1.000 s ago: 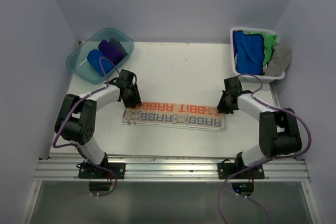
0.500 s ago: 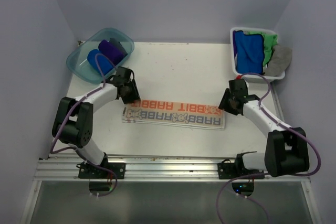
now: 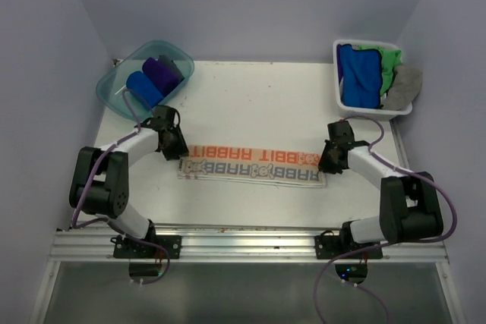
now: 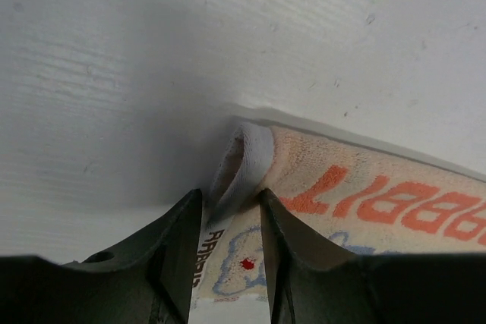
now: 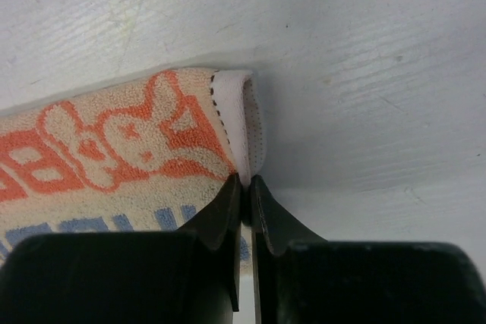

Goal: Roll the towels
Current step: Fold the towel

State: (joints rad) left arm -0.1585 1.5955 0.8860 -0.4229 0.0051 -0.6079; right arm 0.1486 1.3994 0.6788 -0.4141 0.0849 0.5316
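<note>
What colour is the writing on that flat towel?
On the towel, orange lettering on the far half, bluish on the near; clearest in top external view.

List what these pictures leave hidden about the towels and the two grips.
- Top view: the fingertips of the left gripper and right gripper sit under their own wrists, so the grip is unreadable there.
- Top view: in the tub, whatever lies behind the purple roll is mostly covered.
- Top view: in the basket, the blue towel covers what lies beneath.
- Wrist views: the printed towel runs off the frame edge.
</note>
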